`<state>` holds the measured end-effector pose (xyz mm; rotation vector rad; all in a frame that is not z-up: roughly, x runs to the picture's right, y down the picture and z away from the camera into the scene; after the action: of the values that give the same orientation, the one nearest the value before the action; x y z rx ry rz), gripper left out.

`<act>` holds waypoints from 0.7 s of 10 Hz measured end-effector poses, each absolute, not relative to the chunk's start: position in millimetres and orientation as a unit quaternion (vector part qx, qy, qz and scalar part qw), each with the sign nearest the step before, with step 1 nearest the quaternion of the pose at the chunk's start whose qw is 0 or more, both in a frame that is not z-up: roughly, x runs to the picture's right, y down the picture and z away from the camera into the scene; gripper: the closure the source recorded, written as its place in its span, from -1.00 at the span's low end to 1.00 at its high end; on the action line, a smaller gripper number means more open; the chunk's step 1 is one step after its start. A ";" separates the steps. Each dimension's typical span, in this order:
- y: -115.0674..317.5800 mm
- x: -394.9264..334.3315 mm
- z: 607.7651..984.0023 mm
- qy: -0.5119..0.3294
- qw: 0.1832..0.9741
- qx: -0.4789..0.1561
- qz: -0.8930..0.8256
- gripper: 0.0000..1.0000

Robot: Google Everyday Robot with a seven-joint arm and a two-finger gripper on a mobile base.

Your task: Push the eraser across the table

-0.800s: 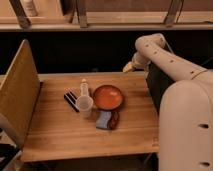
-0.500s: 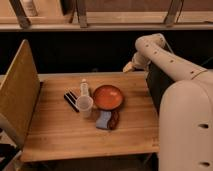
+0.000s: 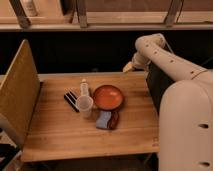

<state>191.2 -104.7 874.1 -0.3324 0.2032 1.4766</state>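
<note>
Seemingly unstarted: small flat black striped eraser (image 3: pixel 71 100) untouched on light wooden butcher-block table (image 3: pixel 55 131), pale gripper (image 3: pixel 129 66) well apart at its far edge, spread or closed impossible to tell.

Cup (image 3: pixel 84 106) beside eraser (image 3: pixel 71 100); gripper (image 3: pixel 128 67) seemingly far-right

The cup (image 3: pixel 84 106) hides the eraser's (image 3: pixel 71 99) near end. Well right of the cup and behind it, the gripper (image 3: pixel 128 67) shows only a pale tip; the robot's body (image 3: pixel 186 127) is cut off.
</note>
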 end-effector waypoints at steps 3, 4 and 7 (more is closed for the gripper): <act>-104.7 191.2 874.1 0.092 0.722 -0.151 0.669 -0.60; -104.7 191.3 874.1 0.092 0.722 -0.150 0.669 -0.60; -104.7 191.2 874.1 0.092 0.722 -0.151 0.669 -0.53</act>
<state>191.2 -104.7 874.1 -0.3324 0.2031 1.4765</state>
